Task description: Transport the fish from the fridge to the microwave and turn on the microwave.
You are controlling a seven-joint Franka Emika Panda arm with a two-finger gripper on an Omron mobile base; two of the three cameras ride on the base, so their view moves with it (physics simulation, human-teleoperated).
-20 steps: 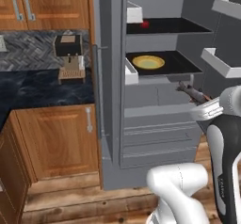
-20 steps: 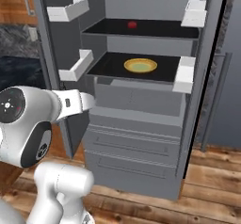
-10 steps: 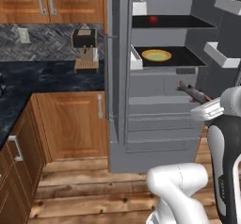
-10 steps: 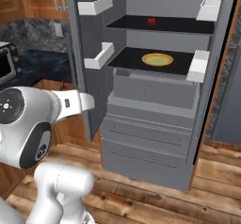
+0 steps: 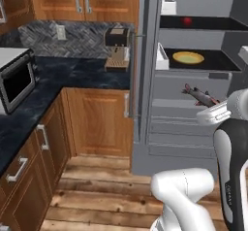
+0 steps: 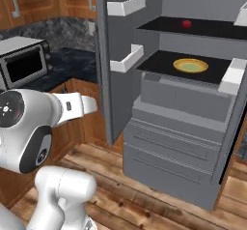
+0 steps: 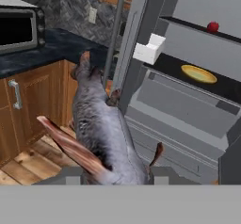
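Note:
The fish (image 7: 104, 129), grey with a pinkish tail, sticks out ahead of my gripper (image 7: 117, 175), which is shut on its front part. In the left base view the fish (image 5: 196, 93) hangs in the air in front of the open fridge (image 5: 145, 79), held by the gripper (image 5: 209, 105). The fridge (image 6: 169, 127) stands with its door swung wide, black shelves and drawers showing. The microwave (image 5: 14, 82) sits on the dark counter to the left, door closed; it also shows as the microwave (image 6: 24, 62) and the microwave (image 7: 19, 28).
A round yellow plate (image 6: 191, 65) lies on the lower fridge shelf, a small red item (image 6: 186, 24) on the upper one. A dark appliance on a wooden board (image 5: 117, 48) stands by the fridge. Wooden cabinets (image 5: 97, 121) run under the L-shaped counter (image 5: 72, 74).
The whole picture has shifted: the base has turned left, so the fridge slid to the right and the microwave came into view. The fish stays in the gripper.

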